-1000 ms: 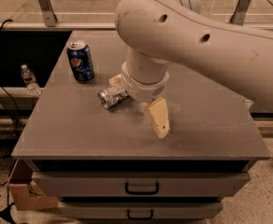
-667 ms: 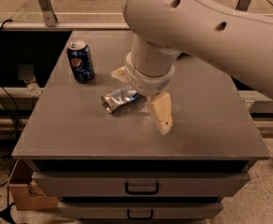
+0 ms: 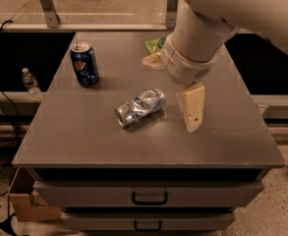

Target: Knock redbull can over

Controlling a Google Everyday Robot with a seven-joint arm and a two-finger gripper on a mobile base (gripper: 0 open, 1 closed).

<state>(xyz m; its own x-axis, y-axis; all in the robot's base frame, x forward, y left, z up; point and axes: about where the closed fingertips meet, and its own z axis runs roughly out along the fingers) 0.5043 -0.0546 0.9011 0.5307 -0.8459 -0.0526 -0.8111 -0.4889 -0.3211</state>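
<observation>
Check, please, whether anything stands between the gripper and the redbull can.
Nothing visible does. The gripper hangs beside the redbull can, which lies on its side, only bare table between them; the blue can stands apart.

Slim silver crushed metal can with blue patches (image 3: 139,108) is sliding a bit farther from the dark blue can with the round red-white-blue logo (image 3: 84,64). 1 s ago it was half tucked under the wrist; now it is lying fully exposed on its side. White gripper with beige tip (image 3: 192,107) is pulling off it, moving away from the blue can to the silver can's far side, now just beside it with a gap showing. Big white arm link (image 3: 242,9) is swinging up and away from the blue can too, uncovering a small green item (image 3: 156,43) farther back than the blue can.
</observation>
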